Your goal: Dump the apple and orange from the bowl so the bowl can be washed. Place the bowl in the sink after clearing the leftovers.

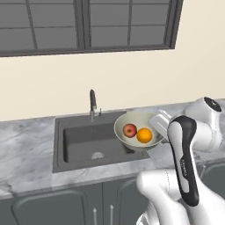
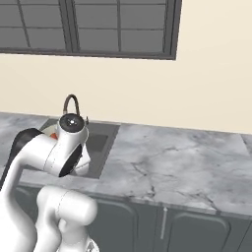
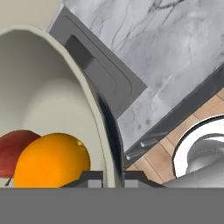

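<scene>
The pale greenish-cream bowl hangs tilted above the right part of the dark-grey sink. Inside it the red apple and the orange lie side by side. My gripper is shut on the bowl's right rim. In the hand view the gripper pinches the thin wall of the bowl, with the orange right beside the fingertips and the apple behind it. A corner of the sink lies below the bowl.
A dark faucet stands at the sink's back edge. Grey marble counter flanks the sink on the left and stretches wide to the right. Cabinet doors run below, and a window sits above the wall.
</scene>
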Tool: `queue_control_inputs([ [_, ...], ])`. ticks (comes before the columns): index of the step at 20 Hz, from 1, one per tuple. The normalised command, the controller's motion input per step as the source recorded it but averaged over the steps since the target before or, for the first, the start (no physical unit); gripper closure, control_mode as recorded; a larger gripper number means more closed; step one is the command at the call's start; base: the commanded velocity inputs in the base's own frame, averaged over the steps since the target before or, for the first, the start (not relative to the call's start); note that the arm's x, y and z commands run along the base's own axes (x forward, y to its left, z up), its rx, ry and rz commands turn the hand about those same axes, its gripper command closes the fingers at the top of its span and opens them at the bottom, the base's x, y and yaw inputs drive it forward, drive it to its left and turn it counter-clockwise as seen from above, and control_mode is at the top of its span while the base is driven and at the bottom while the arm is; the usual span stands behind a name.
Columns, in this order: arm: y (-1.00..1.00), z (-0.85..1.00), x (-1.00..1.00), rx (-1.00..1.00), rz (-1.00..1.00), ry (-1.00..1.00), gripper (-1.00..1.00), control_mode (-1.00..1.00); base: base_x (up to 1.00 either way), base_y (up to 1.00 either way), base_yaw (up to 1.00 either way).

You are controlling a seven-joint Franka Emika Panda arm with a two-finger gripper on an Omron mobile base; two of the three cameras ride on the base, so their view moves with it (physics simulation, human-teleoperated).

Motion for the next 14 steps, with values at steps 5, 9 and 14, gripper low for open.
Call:
queue_control_inputs([
  [5,-0.02,0.0,0.12,0.0,0.0,0.0,1.0,-1.0,0.37,-0.22,0.0],
  [9,-0.23,-0.02,0.57,0.0,0.0,0.0,1.0,-1.0,0.0,0.0,0.0],
  [14,-0.06,-0.28,0.69,-0.09,0.0,0.03,1.0,-1.0,0.0,0.0,0.0],
])
